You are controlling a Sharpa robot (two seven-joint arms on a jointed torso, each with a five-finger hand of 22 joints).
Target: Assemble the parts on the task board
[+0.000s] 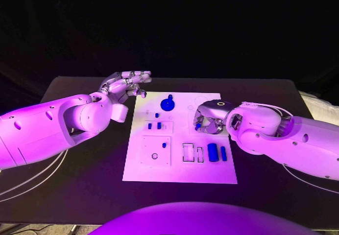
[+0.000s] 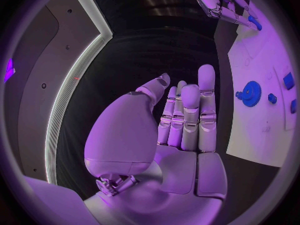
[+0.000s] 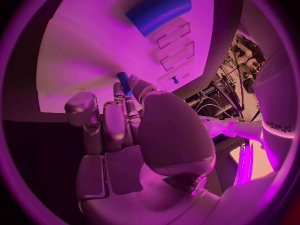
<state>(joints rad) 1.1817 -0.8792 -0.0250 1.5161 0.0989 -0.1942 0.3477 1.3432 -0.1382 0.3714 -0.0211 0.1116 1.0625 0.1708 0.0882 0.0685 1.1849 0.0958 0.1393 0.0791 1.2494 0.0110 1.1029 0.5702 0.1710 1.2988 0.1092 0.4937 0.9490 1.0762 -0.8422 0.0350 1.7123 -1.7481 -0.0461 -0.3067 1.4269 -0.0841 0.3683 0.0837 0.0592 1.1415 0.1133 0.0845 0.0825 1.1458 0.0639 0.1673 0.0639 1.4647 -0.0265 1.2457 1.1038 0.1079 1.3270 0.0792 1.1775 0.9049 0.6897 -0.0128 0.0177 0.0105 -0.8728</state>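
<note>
Black bench [image 1: 84, 186] under a dark backdrop, carrying the white task board [image 1: 180, 171] at its middle. On the board: a blue gear [image 1: 167, 104] near the far edge, a blue cylinder [image 1: 212, 150] and a thinner blue bar [image 1: 223, 153] lying beside empty slots. Left hand [image 1: 127, 84] raised off the board's far left corner, fingers straight and close together, holding nothing. Right hand [image 1: 209, 120] lowered over the board's right side. From the right wrist, seen pinching a small blue peg [image 3: 124, 81] at its fingertips, with the cylinder lying beyond it.
</note>
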